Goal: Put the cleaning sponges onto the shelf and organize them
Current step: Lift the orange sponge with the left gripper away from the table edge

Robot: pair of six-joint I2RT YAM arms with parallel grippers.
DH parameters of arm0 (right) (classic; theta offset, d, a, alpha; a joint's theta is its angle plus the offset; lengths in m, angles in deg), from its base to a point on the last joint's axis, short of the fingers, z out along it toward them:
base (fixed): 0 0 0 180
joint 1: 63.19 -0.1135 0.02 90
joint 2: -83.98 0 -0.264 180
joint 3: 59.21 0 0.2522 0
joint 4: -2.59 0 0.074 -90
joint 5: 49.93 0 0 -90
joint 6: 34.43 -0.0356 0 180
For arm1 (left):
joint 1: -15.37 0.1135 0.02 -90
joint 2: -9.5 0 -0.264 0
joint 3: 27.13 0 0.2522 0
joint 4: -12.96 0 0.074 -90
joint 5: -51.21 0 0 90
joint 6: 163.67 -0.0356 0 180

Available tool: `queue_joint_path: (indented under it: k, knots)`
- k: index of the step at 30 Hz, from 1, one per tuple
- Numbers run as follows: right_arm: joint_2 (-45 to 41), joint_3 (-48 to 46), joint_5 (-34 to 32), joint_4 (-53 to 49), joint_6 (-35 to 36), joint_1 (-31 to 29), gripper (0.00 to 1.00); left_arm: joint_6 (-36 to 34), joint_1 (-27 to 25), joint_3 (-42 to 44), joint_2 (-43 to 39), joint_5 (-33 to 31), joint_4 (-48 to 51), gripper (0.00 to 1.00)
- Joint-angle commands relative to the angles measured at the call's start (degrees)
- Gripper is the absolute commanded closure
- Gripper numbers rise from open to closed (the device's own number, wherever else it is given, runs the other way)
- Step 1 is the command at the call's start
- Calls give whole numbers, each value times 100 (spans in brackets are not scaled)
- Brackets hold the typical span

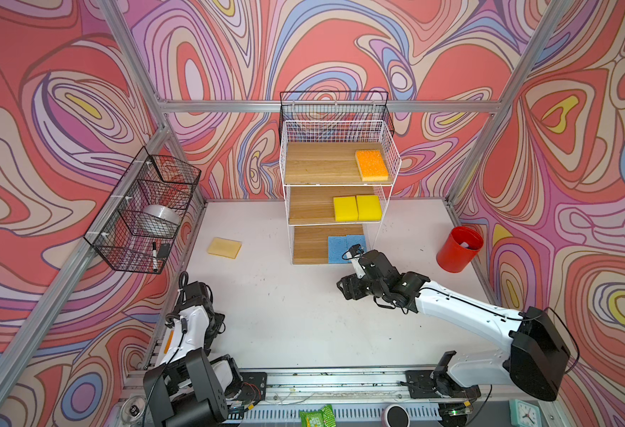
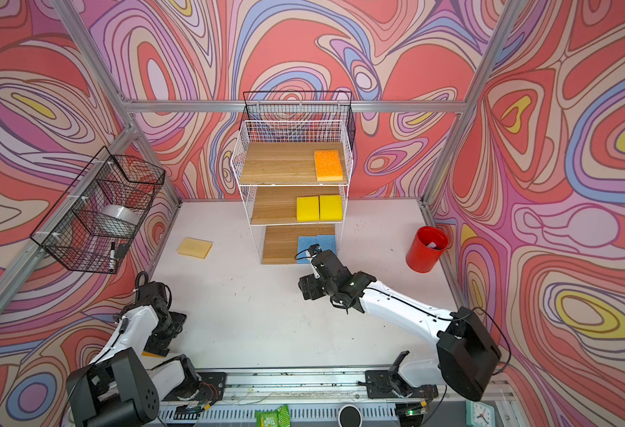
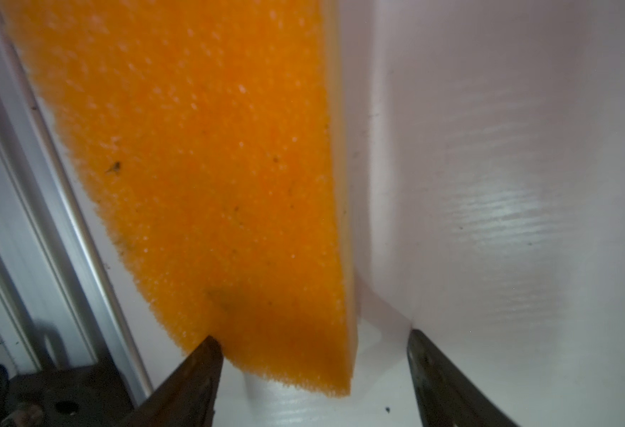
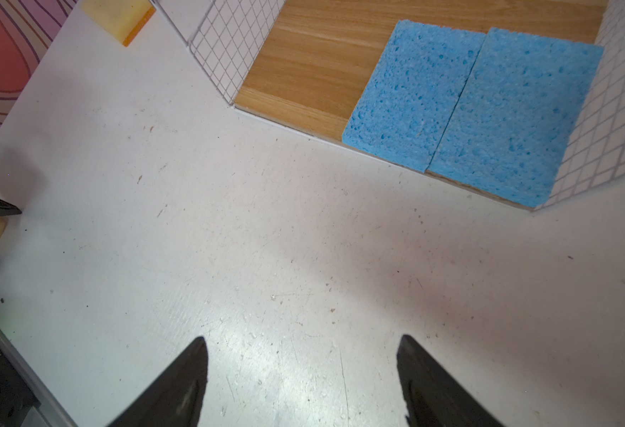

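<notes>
Left fingers (image 3: 196, 377) were held apart around an orange sponge (image 3: 200, 166) at the surface's (image 1: 285, 314) left edge, one tip touching, nothing clamped; right fingers (image 4: 181, 384) were spread empty by the shelf (image 1: 311, 210). Pickup was judged underway: closing, then a lift to the top tier (image 1: 318, 164), was called for.

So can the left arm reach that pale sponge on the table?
Probably yes: the pale sponge lies on bare table on that arm's side, nothing between, though an orange sponge sits between its fingers.

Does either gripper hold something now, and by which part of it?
Nothing is gripped. The left gripper stands open around one end of an orange sponge, with a gap on one side. The right gripper is open and empty.
</notes>
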Motion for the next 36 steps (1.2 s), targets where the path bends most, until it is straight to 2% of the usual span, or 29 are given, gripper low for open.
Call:
queue_joint_path:
  k: [1, 4, 8, 14, 20, 29, 31, 36]
  knots:
    - [56, 19, -52, 43, 8, 24, 17, -114, 50, 46, 125, 217, -425, 30]
    - [94, 14, -44, 63, 7, 42, 17, -200, 50, -45, 177, 279, -419, 38]
    - [129, 20, -31, 74, 6, 42, 17, -291, 50, -99, 211, 337, -436, 52]
    - [136, 18, -43, 78, 22, 55, 17, -416, 49, -110, 201, 483, -495, 79]
    - [130, -24, -61, 87, 7, 51, 17, -558, 46, -100, 167, 788, -595, 97]
    - [127, -25, -97, 78, 22, 58, 17, -691, 0, -66, -11, 1266, -675, 100]
    - [135, -16, -98, 78, 25, 59, 17, -687, -132, -107, -1, 1322, -681, 100]
    - [136, 6, -159, 52, 39, 76, 17, -518, -911, -416, 161, 1198, -693, 100]
